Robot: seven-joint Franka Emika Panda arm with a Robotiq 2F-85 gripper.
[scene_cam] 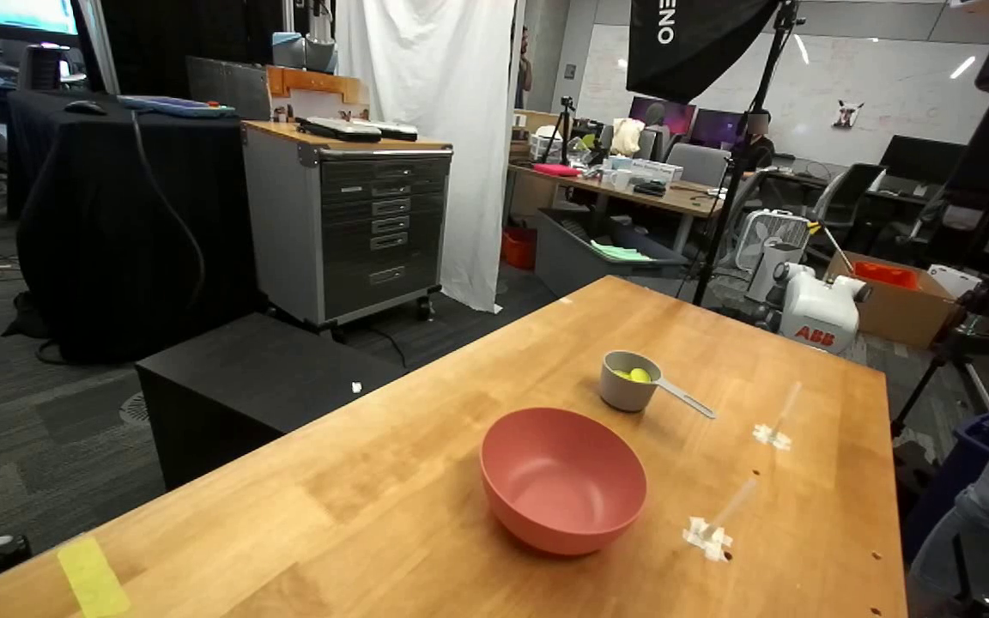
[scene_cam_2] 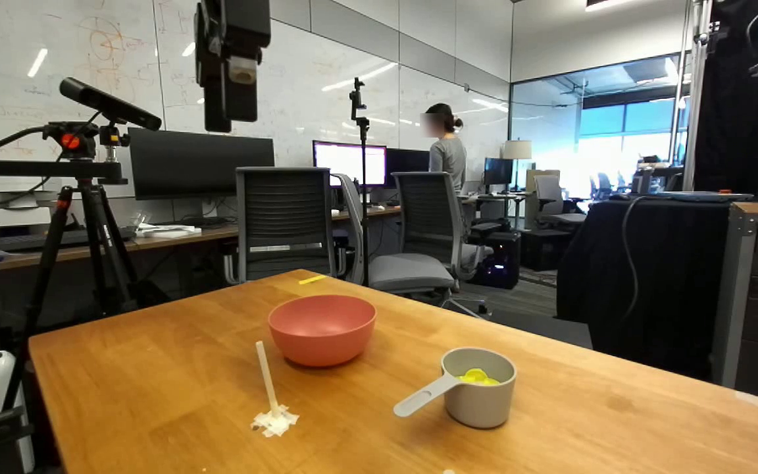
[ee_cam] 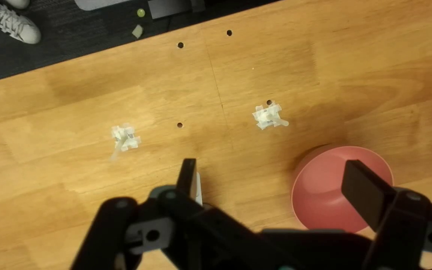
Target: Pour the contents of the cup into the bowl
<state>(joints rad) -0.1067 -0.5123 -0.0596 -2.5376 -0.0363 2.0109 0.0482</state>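
The small grey cup (scene_cam: 626, 396) stands upright on the table, its handle pointing out to one side. It also shows in an exterior view (scene_cam_2: 481, 403). The contents (scene_cam: 637, 375), bright yellow pieces, lie inside the cup (scene_cam_2: 478, 376). The salmon-pink bowl (scene_cam: 563, 481) stands near the cup and its inside looks bare; it also shows in the wrist view (ee_cam: 324, 183). My gripper (ee_cam: 271, 174) is open and empty, above the table. One finger overlaps the bowl in the wrist view. The other finger hides most of the cup; only its pale handle (ee_cam: 199, 191) shows.
Two thin pale sticks are taped to the wooden table (scene_cam: 374, 515) with white tape (ee_cam: 268, 116) (ee_cam: 126, 138), on the side away from the bowl in the wrist view. Dark arm parts (scene_cam_2: 231, 66) hang high above the table. Yellow tape (scene_cam: 93, 577) marks one table end.
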